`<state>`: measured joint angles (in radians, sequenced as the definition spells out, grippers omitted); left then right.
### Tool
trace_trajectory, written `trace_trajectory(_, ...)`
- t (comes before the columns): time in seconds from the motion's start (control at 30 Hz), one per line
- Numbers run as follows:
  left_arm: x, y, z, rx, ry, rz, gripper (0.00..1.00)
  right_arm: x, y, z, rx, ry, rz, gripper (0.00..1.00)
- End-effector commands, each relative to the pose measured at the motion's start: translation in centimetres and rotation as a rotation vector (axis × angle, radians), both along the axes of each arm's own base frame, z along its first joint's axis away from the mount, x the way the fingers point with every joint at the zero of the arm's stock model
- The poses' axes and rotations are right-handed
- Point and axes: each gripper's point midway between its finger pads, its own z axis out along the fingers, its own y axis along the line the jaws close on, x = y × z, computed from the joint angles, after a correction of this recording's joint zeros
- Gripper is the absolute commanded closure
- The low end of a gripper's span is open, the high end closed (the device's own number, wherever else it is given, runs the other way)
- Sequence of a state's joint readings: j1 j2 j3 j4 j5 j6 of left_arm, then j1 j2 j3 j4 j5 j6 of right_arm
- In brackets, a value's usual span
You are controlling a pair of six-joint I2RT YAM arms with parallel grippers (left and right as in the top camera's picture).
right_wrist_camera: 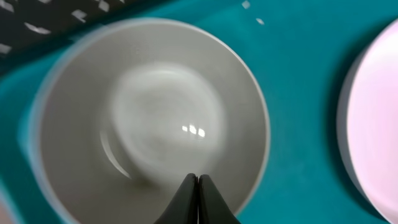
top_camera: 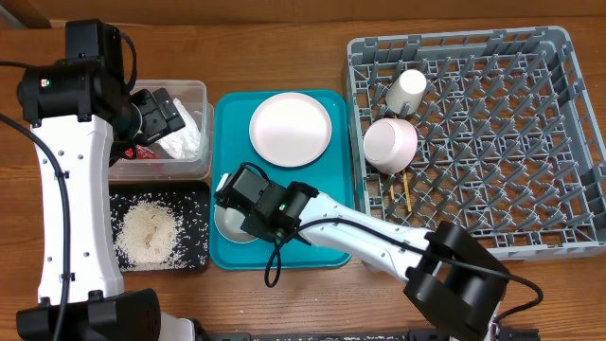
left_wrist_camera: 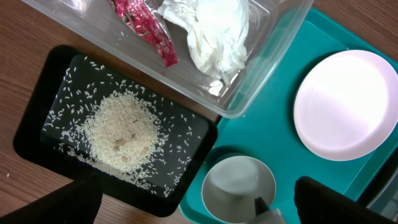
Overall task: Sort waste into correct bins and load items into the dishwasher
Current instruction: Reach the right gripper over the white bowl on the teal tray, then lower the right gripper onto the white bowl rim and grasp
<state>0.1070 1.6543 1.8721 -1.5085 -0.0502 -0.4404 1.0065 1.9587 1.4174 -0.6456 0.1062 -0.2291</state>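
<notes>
Black and slim, the fingers (right_wrist_camera: 186,200) of the right end effector (right_wrist_camera: 198,183) are pressed together with nothing between them. Their tips sit just inside the near rim of the pale greenish-white bowl (right_wrist_camera: 155,112). The bowl stands upright, glossy and clean inside, at the near left corner of the teal tray (top_camera: 331,189). A pale pink plate (top_camera: 291,129) lies flat at that tray's far side, apart from the bowl.

The left end effector (top_camera: 163,116) hangs over the clear tub (top_camera: 194,90) with its jaws spread wide and holding nothing. In the tub lie a crumpled red wrapper (left_wrist_camera: 146,28) and a white napkin (left_wrist_camera: 214,34). The black tray (left_wrist_camera: 37,118) just beside it holds a mound of rice (left_wrist_camera: 121,130) with scattered grains.

At the right side of the desk (top_camera: 284,47), the grey dish rack (top_camera: 568,189) carries a pink bowl (top_camera: 390,144), a cream cup (top_camera: 405,90) and chopsticks (top_camera: 402,189) near its left edge.
</notes>
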Motion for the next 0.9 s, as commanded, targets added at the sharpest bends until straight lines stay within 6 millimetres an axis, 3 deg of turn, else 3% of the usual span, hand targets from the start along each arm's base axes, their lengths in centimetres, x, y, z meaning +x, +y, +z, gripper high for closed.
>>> trace_trajectory(0.0, 0.0, 0.1, 0.0, 0.012, 0.005, -0.012, 0.00, 1.6, -1.8, -1.2, -0.066, -0.027, -0.039, 0.96)
trace_trajectory(0.17, 0.0, 0.1, 0.0, 0.012, 0.005, -0.012, 0.00, 2.3, -4.6, -1.9, -0.135, 0.016, -0.086, 0.96)
trace_trajectory(0.33, 0.0, 0.1, 0.0, 0.012, 0.005, -0.012, 0.00, 5.2, -9.0, -1.8, -0.229, -0.036, -0.251, 0.96)
trace_trajectory(0.47, 0.0, 0.1, 0.0, 0.012, 0.005, -0.012, 0.00, 7.1, -11.1, -1.3, -0.240, -0.059, -0.342, 0.95)
trace_trajectory(0.6, 0.0, 0.1, -0.1, 0.012, 0.006, -0.013, 0.00, 7.4, -10.9, -0.1, -0.188, -0.027, -0.387, 0.94)
trace_trajectory(0.67, 0.0, 0.0, -0.1, 0.012, 0.006, -0.015, 0.00, 7.2, -10.4, 0.7, -0.166, -0.006, -0.374, 0.87)
trace_trajectory(0.87, 0.0, 0.1, -0.1, 0.012, 0.006, -0.014, 0.00, 4.4, -7.8, 3.9, -0.081, 0.109, -0.292, 0.86)
